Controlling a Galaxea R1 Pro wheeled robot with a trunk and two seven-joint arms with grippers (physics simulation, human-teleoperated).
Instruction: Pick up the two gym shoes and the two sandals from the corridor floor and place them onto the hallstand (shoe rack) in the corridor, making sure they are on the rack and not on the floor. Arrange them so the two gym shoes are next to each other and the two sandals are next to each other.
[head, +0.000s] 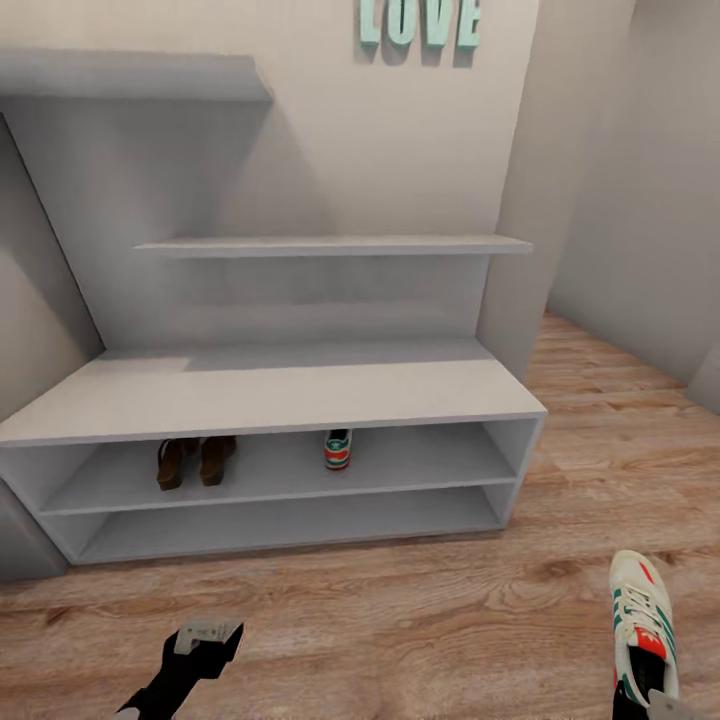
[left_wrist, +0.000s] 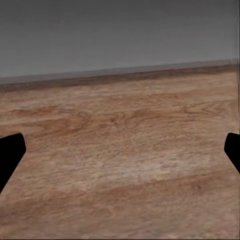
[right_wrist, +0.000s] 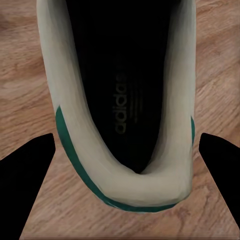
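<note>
Right pincer (right_wrist: 122, 150) sits directly over the heel opening of one gym shoe (right_wrist: 120, 100), fingers closed on either side of the heel, so it is holding the shoe. That shoe (head: 642, 625) is held above the corridor floor (head: 400, 620) at near right, toe pointing far, well apart from the hallstand (head: 270, 400). To do this grasp well, I'd keep the heel centred between the fingers and stay closed across the heel walls, not the soft collar. Left pincer (left_wrist: 120, 150) is open, hovering over bare floor at near left. Both sandals (head: 195, 460) already sit side by side on the upper shelf, left part; the other gym shoe (head: 338, 449) stands to their right with free shelf beside it on the right. Low shelf opening under the top surface leaves little headroom, so enter flat. Floor between shoe and rack is open.
</note>
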